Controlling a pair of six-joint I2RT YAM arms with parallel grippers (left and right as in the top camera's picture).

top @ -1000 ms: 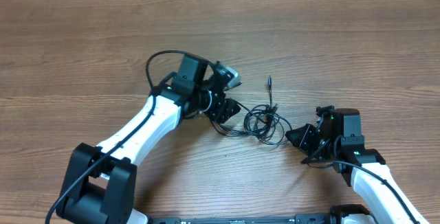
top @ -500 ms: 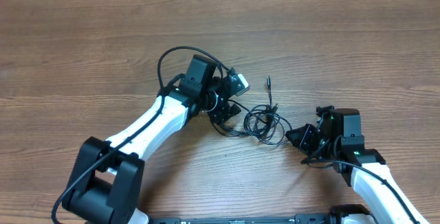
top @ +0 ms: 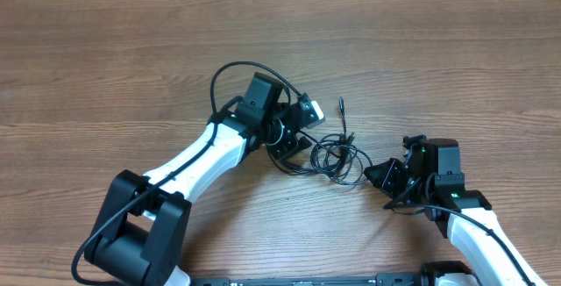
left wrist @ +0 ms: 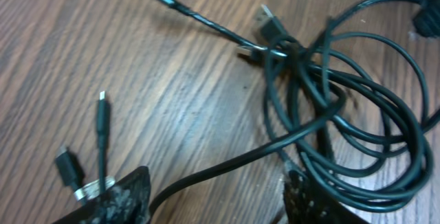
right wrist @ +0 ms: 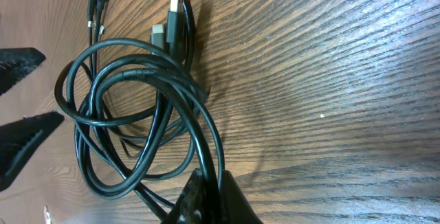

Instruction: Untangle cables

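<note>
The cables [top: 337, 156] lie as one tangle of thin black loops on the wooden table between my two grippers. In the left wrist view the cables [left wrist: 344, 114] fill the right side, with plug ends [left wrist: 271, 21] pointing up-left. My left gripper [left wrist: 213, 200] is open, and a single black strand [left wrist: 206, 176] runs between its fingers [left wrist: 117, 196]. From above, the left gripper [top: 298, 141] sits at the tangle's left edge. My right gripper [right wrist: 214, 196] is shut on a strand at the foot of the cables [right wrist: 137, 107]; overhead, the right gripper [top: 372, 174] is at the tangle's right edge.
A thicker black wire [top: 237, 71] arches over the left arm's wrist. One loose plug end [top: 343, 104] reaches away from the tangle toward the far side. The left gripper's dark fingers [right wrist: 24, 138] show at the left edge of the right wrist view.
My left arm has swung right, bringing its gripper up against the tangle's left side, with its jaws a little narrower. The right arm and the cables have stayed put.
</note>
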